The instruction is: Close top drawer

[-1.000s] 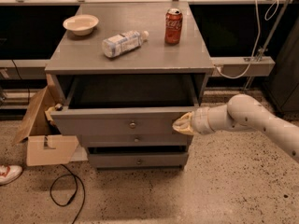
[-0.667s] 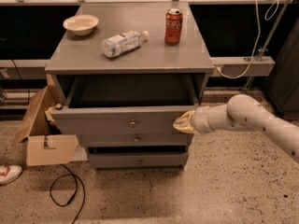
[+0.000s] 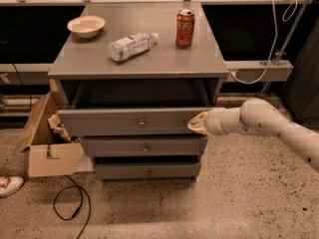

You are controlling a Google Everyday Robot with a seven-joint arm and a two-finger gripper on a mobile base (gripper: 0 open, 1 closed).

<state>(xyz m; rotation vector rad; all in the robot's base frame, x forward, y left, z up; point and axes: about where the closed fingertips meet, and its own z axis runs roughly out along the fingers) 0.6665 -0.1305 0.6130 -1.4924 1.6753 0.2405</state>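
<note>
**Top drawer partly open, gripper at its right end**

The top drawer sits in the middle of the frame, pulled out from the grey cabinet. Its flat front stands forward of the cabinet top's edge, and a dark gap shows behind it. The small round knob sits at the centre of the front. The closing is not done. Judging by the gap, a good part of the push is left before the front is flush.

The gripper is at the right end of the drawer front, touching or just short of it. Its yellowish fingers look drawn together into one blunt tip with no gap showing. The white arm runs off toward the right edge of the frame.

Below are two more drawers, both nearly shut. On the cabinet top stand a bowl, a plastic bottle lying on its side, and a red can. At lower left are a cardboard box, a loose black cable and a shoe.

The inside of the drawer is in shadow, so its contents cannot be made out. Whether the tip is really in contact with the panel is hard to tell. The arm's far end and the robot's base are cut off.
</note>
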